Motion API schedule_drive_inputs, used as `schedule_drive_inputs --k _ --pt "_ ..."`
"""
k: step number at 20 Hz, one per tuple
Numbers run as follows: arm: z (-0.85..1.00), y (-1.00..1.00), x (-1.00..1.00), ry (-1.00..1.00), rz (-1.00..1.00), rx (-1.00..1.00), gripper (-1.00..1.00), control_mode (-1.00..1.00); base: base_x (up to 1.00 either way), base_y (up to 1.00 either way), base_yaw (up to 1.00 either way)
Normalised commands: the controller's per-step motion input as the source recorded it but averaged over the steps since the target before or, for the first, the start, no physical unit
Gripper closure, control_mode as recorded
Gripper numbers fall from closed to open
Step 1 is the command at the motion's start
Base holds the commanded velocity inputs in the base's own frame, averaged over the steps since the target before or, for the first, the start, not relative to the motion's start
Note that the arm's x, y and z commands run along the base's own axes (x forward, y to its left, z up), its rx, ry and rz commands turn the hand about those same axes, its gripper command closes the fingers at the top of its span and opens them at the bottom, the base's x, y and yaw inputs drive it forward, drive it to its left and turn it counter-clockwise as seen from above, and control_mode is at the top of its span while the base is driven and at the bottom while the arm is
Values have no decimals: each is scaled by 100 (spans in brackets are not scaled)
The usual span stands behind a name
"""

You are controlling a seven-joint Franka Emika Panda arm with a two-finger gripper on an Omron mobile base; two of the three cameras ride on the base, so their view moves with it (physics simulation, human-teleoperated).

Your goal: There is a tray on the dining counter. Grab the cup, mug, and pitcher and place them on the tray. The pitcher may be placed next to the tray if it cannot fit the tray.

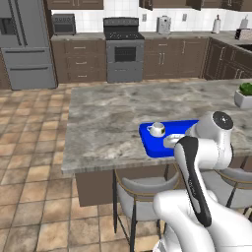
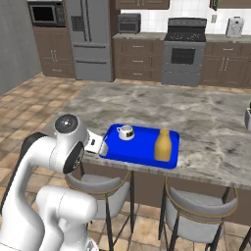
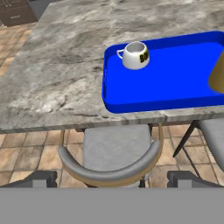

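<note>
The bright blue tray lies near the front edge of the marbled dining counter. On its left part stands the white mug, upright. The yellow-orange pitcher stands upright on the tray's right part; my arm covers it in the left base view. My gripper hangs open and holds nothing, pulled back just off the counter's front edge at the tray's left end. The green cup is out of view.
Grey stools stand tucked under the counter's front edge, right below my hand. A white planter with a green plant sits at the counter's far right. Tiled floor lies to the left.
</note>
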Motion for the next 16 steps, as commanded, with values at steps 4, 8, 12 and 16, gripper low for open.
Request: schedule_drive_inputs --k 4,8,12,16 --pt "0 0 0 0 0 0 -100 100 -59 0 0" --pt "0 0 0 0 0 0 -100 100 -32 45 -1" --pt "0 0 0 0 0 0 -100 100 -4 78 -9" --pt "0 0 0 0 0 0 -100 100 -3 73 -12"
